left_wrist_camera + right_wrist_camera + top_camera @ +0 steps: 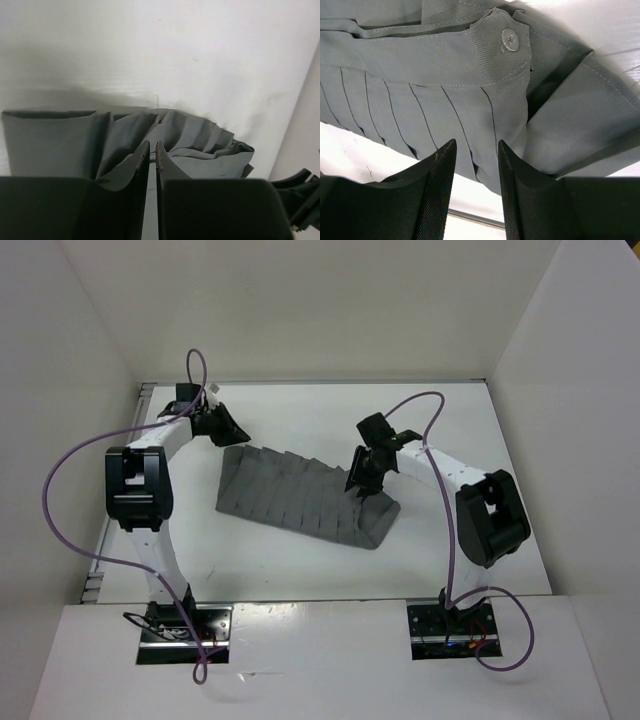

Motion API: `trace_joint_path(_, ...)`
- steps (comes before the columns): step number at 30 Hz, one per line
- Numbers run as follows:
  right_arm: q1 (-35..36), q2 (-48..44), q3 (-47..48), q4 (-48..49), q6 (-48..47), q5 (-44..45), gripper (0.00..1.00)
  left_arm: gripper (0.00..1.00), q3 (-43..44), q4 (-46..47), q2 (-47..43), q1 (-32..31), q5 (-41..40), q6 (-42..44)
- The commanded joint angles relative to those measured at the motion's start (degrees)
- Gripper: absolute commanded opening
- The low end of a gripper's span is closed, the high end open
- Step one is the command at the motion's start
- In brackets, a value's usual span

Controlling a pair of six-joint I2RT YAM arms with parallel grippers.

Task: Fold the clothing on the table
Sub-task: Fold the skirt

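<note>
The clothing (290,495) is lying spread across the middle of the table (300,575), its pleats running front to back and its right end sitting rumpled and partly turned over. Just above that right end the right gripper (475,145) is hovering with its jaws standing moderately apart and nothing between them. Beneath it the waistband (445,55) and its button (510,39) are showing. Farther back, at the garment's far left corner, the left gripper (152,145) is hovering above the cloth with its jaws drawn to a narrow slit. Fabric is lying below both fingers, with no layer pinched between them.

Judging from this, the arms are taking hold of two ends for a first fold. Doing it well is going to depend on the left jaws catching the whole edge rather than a single pleat, so a small test lift is worth making first. The right jaws should be coming down over the band beside the button and biting through both turned layers. Both ends should then be rising together and staying low, so the pleats are not fanning out. With the left arm working close to the back wall (300,310), the carry should be heading inward, toward the near edge
</note>
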Motion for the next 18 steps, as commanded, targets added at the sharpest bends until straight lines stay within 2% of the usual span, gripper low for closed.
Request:
trace_joint_path(1,-0.4,0.9,-0.4,-0.4,-0.7,-0.3,0.45,0.15,2.4,2.8,2.9,0.2,5.4,-1.3)
trace_joint_path(8,-1.5,1.4,0.9,-1.0,-1.3,-0.3,0.46,0.11,3.0,3.3,7.6,0.2,5.9,-1.3)
trace_joint_path(10,-1.5,0.9,1.7,-1.6,-1.3,1.4,0.52,0.11,3.0,2.8,7.6,0.2,4.4,-0.7)
trace_joint_path(14,-1.5,-0.2,3.5,-2.1,-1.3,5.0,0.59,0.10,2.5,0.9,8.1,0.2,1.6,0.4)
trace_joint_path(18,-2.0,-0.1,4.7,-1.6,-2.0,7.4,0.61,0.10,1.4,-1.1,7.6,0.2,-2.0,1.6)
